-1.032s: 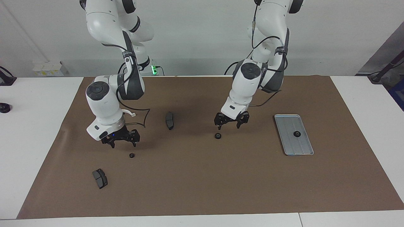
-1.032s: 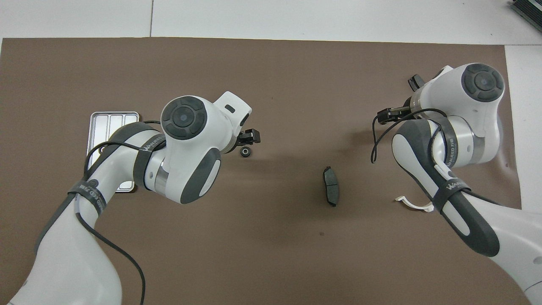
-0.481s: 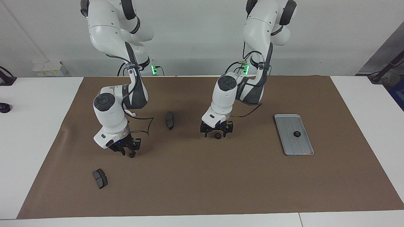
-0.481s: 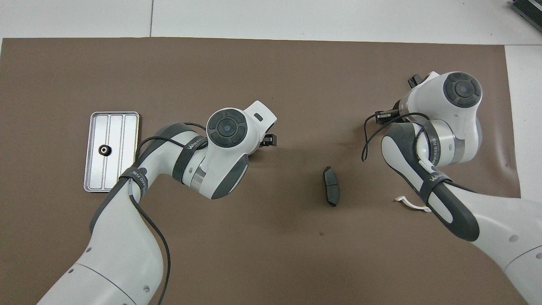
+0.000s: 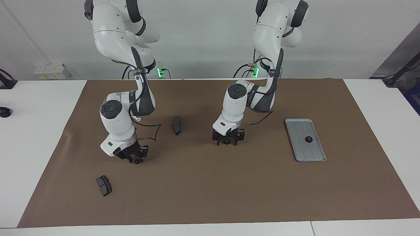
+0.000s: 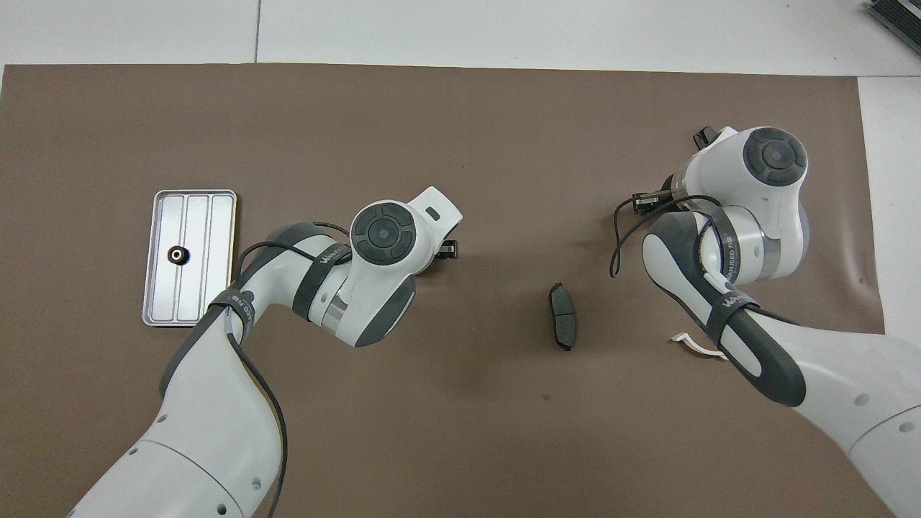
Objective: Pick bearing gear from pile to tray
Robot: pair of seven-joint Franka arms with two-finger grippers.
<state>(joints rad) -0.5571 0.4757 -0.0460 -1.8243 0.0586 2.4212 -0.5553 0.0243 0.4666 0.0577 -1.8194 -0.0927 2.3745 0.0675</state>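
Bearing gears, tiny black round metal parts, lie in three places. One [image 5: 226, 141] sits on the brown mat at mid-table, directly between the tips of your left tool [image 5: 226, 141], which is down at the mat straddling it; the jaws look partly spread, and you cannot tell whether they have gripped yet. Another gear [image 5: 136, 161] lies toward the right arm's end, under your right tool [image 5: 134, 159], whose fingers appear drawn in around it, though a firm hold is not clear. A third [image 5: 308, 139] already rests in the flat silver-grey metal tray [image 5: 314, 156] at the left arm's end. Your left arm is much the nearer to that tray, so its gear has the short, sideways carry. Dark grey brake pads [image 5: 176, 125] [image 5: 104, 185] lie apart from both tools.
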